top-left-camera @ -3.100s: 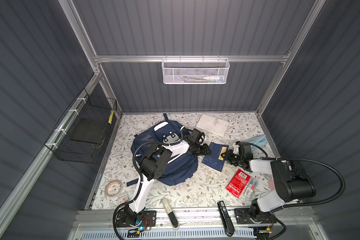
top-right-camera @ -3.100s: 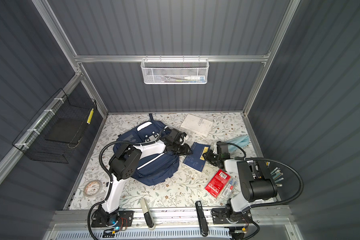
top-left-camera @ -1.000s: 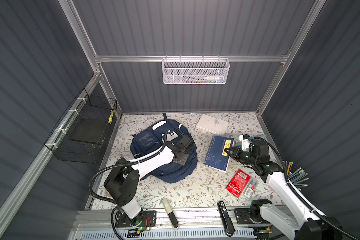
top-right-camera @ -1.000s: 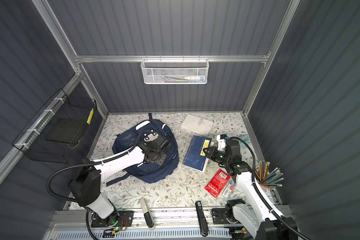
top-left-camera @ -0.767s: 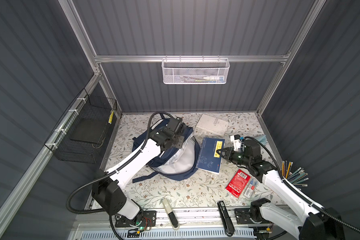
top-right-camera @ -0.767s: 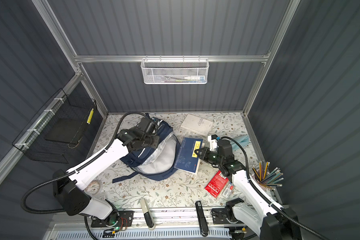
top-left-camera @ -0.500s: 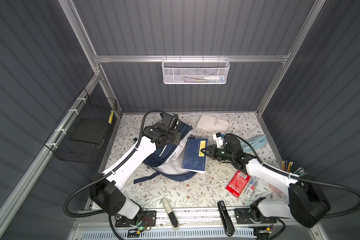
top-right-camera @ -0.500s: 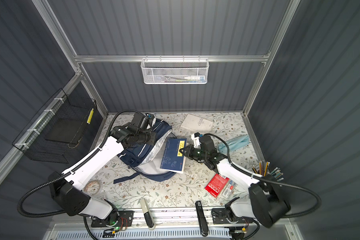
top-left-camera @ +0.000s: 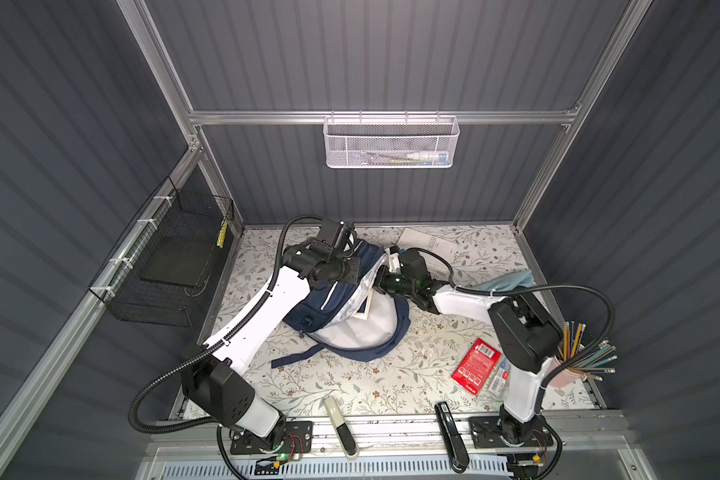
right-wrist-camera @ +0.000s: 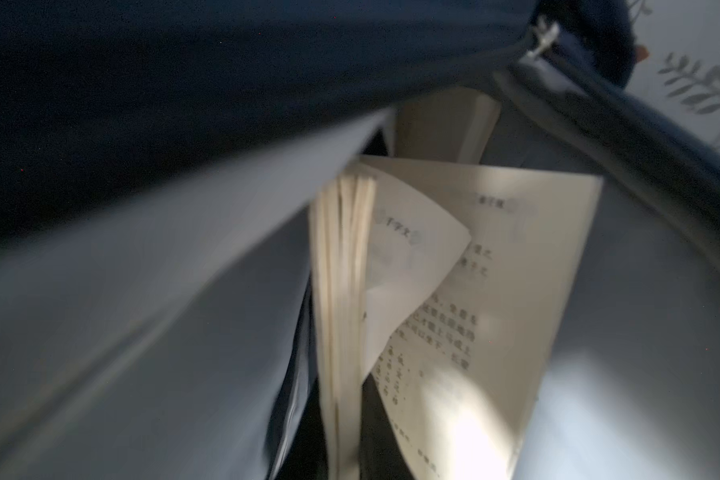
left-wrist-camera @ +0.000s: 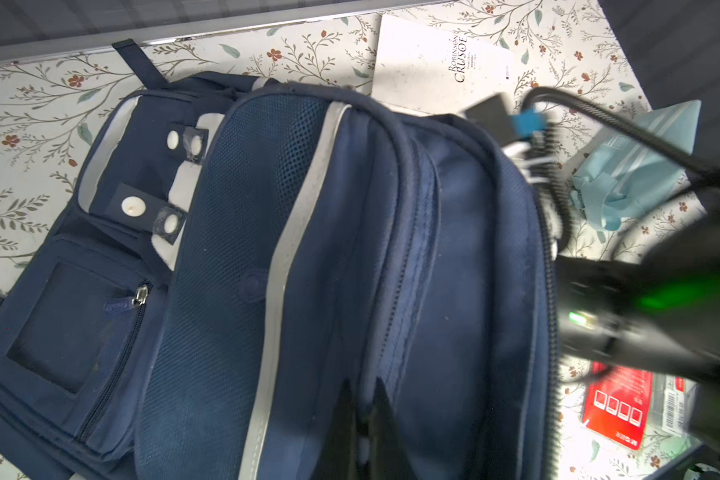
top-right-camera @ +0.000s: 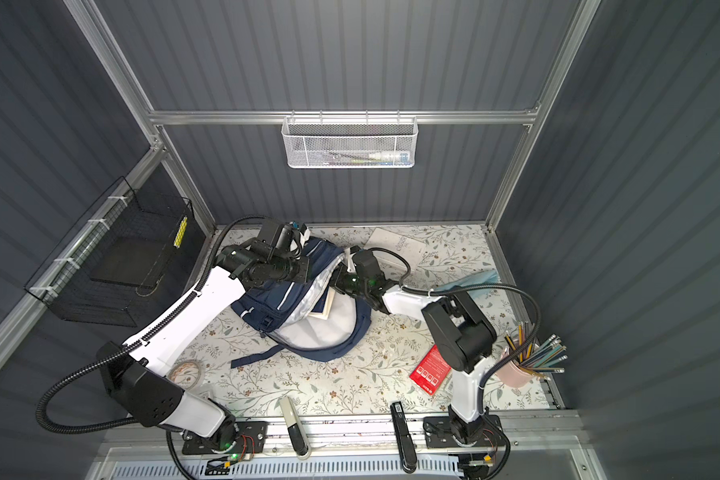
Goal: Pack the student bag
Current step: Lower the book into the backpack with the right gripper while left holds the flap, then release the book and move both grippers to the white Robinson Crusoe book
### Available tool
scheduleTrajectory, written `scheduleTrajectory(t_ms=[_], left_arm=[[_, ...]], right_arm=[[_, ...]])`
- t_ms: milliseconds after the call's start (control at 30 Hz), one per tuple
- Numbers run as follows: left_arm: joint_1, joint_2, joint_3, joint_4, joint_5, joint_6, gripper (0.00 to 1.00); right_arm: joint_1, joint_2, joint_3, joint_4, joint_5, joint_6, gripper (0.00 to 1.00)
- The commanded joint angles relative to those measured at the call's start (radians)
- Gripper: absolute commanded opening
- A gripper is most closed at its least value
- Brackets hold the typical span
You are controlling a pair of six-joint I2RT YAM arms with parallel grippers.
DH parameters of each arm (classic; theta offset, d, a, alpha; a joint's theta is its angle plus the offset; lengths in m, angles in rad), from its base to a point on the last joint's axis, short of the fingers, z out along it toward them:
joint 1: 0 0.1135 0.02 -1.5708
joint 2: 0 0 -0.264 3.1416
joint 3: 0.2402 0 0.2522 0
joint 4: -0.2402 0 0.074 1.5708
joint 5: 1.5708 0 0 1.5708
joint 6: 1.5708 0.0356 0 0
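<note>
The student bag [top-left-camera: 325, 305] [top-right-camera: 267, 307], a navy backpack with white stripes, lies mid-table with its main compartment gaping and its pale lining [top-left-camera: 350, 332] showing. My left gripper [left-wrist-camera: 362, 380] [top-left-camera: 356, 272] is shut on the fabric edge of the bag's upper flap and holds it up. My right gripper [right-wrist-camera: 341, 386] [top-left-camera: 378, 284] reaches into the bag's mouth, shut on a book [right-wrist-camera: 495, 291]. The book's pages fan open inside the bag. Only a corner of the book [top-left-camera: 364, 305] [top-right-camera: 327, 306] shows in both top views.
A white book [top-left-camera: 427, 245] [left-wrist-camera: 433, 62] lies at the back and a light blue pouch [top-left-camera: 510, 282] at the right. A red pack [top-left-camera: 476, 365] and a pink pencil cup [top-left-camera: 574, 370] sit front right. A tape roll [top-right-camera: 186, 370] lies front left. Wire baskets [top-left-camera: 391, 143] [top-left-camera: 171, 270] hang on the walls.
My left gripper has lifted the bag's flap, opening the main compartment. My right gripper has carried the blue book leftward from the table into the bag's mouth.
</note>
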Motion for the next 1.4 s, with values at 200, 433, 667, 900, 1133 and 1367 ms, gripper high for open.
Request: scheduleTrajectory(t_ms=[200,433,667,900,1133,1367], left_arm=[[-0.001,-0.011,0.007,0.105,0.101,-0.062,0.0],[-0.001,-0.002,-0.072,0.14,0.046,-0.074,0.0],[-0.001,0.022,-0.172,0.214,0.094,-0.109,0.0],[-0.002,0.068,-0.172,0.307,0.161,-0.109,0.64],[-0.004,0.256,-0.011,0.437,0.229,-0.043,1.0],[-0.004,0.577,0.185,0.573,0.285,0.002,1.0]], right_arm=[[0.058,0.216,0.272,0.009,0.105,0.097,0.06],[0.028,0.085,0.079,-0.038,0.066,0.024,0.55],[-0.029,-0.231,-0.253,-0.172,0.083,-0.125,0.61],[-0.148,-0.496,-0.365,-0.404,0.19,-0.325,0.75],[-0.377,-0.388,-0.245,-0.534,0.108,-0.411,0.87],[-0.481,-0.221,-0.077,-0.593,0.123,-0.455,0.92]])
